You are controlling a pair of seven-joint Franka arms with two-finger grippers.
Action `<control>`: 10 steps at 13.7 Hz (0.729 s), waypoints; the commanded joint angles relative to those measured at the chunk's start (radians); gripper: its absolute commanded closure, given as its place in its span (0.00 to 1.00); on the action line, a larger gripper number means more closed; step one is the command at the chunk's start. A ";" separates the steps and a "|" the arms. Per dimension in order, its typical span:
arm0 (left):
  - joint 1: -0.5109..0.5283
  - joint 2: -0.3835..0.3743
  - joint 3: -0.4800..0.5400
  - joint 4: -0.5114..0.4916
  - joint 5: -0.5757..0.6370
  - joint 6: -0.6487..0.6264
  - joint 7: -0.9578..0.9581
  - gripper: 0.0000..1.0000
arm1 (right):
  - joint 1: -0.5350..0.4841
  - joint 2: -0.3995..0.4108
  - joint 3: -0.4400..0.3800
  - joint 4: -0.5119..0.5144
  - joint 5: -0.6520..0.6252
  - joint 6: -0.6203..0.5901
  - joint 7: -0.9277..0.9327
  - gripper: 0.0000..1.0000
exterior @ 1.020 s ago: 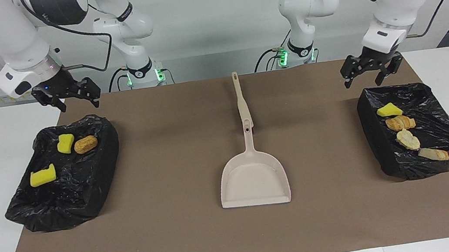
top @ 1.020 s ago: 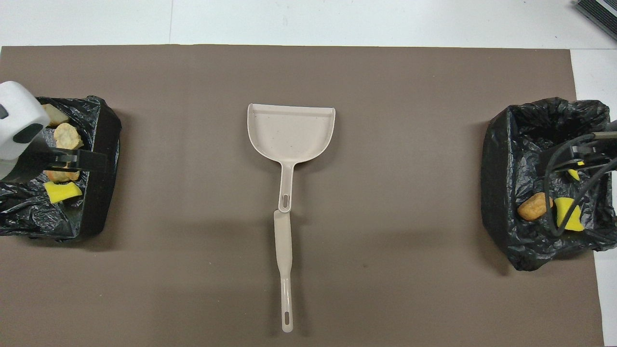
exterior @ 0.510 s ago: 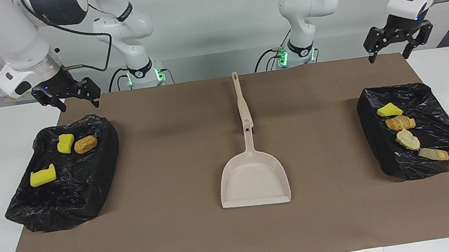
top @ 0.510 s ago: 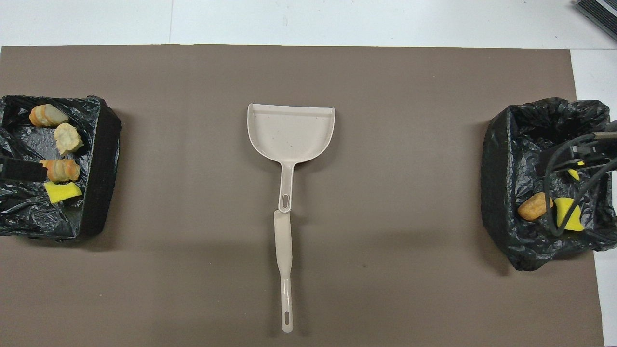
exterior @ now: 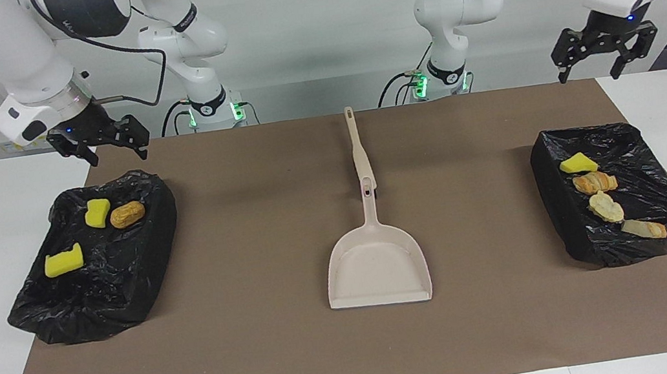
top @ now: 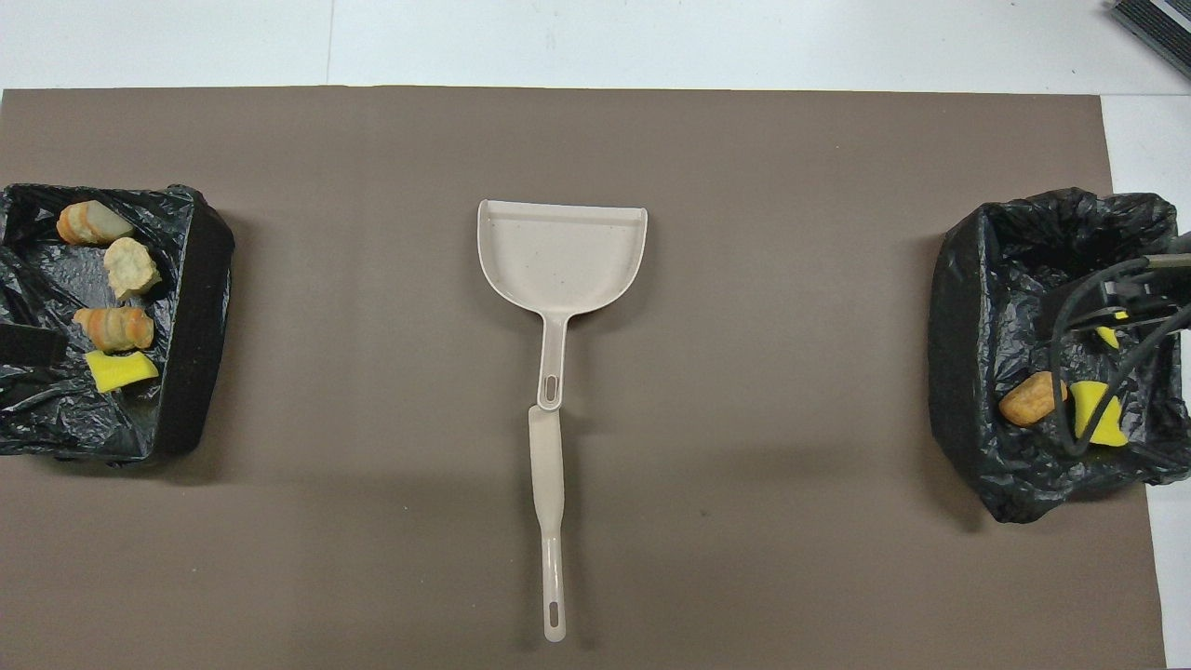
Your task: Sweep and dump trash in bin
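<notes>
Trash (exterior: 594,182) lies inside two lined bins (exterior: 151,238) at the mat's ends; left pincer (exterior: 605,52) and right pincer (exterior: 103,141) hang wide above.

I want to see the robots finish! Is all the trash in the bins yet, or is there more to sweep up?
It looks done. Three scraps lie in the bin at the right arm's end, four in the other bin. No scraps show on the brown mat. The dustpan and brush lie there, untouched. The left gripper and right gripper hang open, holding nothing.

Dustpan (exterior: 377,265) between two bins (exterior: 96,259) (exterior: 618,192), brush (exterior: 358,151) nearer the robots.
</notes>
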 commanded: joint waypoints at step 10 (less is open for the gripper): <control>0.013 -0.007 -0.017 0.017 0.007 -0.032 -0.060 0.00 | -0.005 0.001 0.003 0.005 0.021 -0.012 0.015 0.00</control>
